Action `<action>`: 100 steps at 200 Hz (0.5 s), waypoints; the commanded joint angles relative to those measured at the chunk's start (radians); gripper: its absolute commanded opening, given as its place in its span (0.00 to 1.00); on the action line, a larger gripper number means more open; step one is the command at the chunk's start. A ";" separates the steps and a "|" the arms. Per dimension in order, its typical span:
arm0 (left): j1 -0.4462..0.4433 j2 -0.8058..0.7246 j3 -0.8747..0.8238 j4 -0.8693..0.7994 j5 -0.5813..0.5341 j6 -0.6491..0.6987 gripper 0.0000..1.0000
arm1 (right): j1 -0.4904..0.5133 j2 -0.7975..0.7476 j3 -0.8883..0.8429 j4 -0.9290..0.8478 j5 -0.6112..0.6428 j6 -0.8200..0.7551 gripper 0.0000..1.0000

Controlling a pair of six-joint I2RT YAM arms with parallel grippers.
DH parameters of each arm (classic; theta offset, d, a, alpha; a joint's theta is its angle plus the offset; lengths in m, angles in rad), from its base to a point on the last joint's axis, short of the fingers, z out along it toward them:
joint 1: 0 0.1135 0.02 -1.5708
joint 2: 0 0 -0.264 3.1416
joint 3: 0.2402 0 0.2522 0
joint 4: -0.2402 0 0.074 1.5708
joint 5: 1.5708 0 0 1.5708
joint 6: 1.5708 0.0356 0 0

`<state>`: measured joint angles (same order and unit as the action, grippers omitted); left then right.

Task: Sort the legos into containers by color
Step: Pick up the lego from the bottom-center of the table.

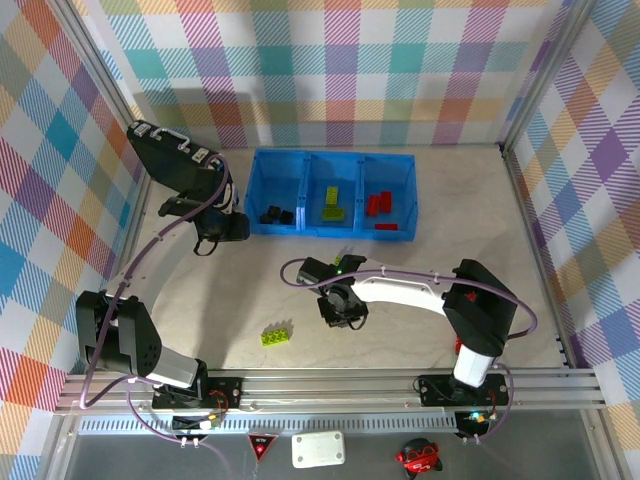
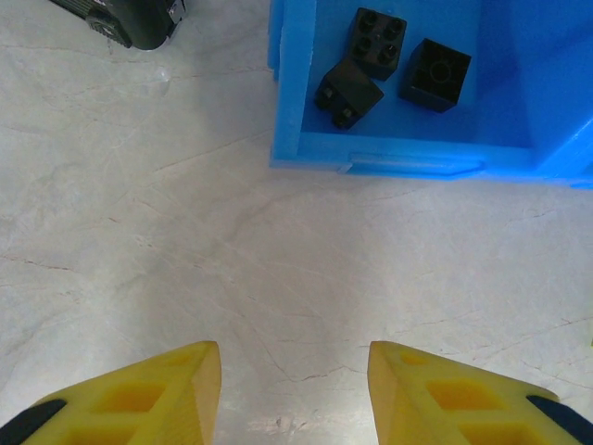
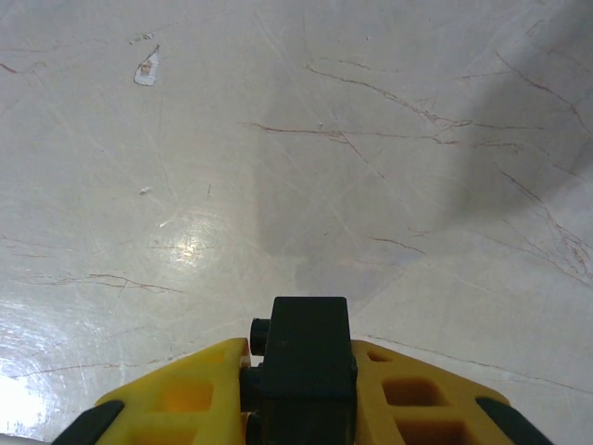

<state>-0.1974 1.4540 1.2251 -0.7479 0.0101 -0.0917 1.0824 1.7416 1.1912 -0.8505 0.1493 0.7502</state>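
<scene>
The right pincer [image 3: 298,357] grips 1 black lego [image 3: 306,324] over bare table [image 3: 296,139], so delivery looks like the step in hand. It likely must carry the brick beyond and left of itself to the end compartment of the blue bin [image 1: 330,236], where 3 black legos [image 2: 375,42] lie. The left pincer [image 2: 295,371], part-open and empty, sits just short of that compartment; 1 lime-green lego [image 1: 276,335] lies behind the right pincer.

Black brick [image 3: 306,357] cut off at bottom edge, blue bin [image 2: 295,93] cropped at top and right
</scene>
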 commanded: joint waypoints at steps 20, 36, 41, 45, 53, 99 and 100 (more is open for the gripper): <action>0.013 0.013 -0.004 0.027 0.022 0.003 0.46 | 0.010 -0.073 -0.040 0.026 0.041 0.056 0.20; 0.013 0.027 -0.004 0.034 0.044 -0.003 0.46 | 0.010 -0.094 -0.054 0.040 0.059 0.063 0.20; 0.013 0.030 -0.004 0.036 0.049 -0.005 0.46 | 0.010 -0.098 -0.056 0.041 0.062 0.064 0.20; 0.012 0.032 -0.005 0.037 0.052 -0.006 0.46 | 0.011 -0.103 -0.056 0.041 0.062 0.062 0.20; 0.010 0.035 -0.009 0.041 0.052 -0.008 0.46 | 0.010 -0.109 -0.054 0.037 0.062 0.061 0.20; -0.004 0.026 -0.003 0.033 0.034 -0.003 0.45 | 0.010 -0.177 -0.018 -0.019 0.079 0.041 0.20; -0.004 0.025 -0.003 0.033 0.033 -0.003 0.46 | 0.010 -0.179 -0.016 -0.021 0.080 0.040 0.20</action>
<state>-0.1986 1.4895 1.2251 -0.7223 0.0372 -0.0925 1.0824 1.6184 1.1439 -0.8249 0.2024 0.7937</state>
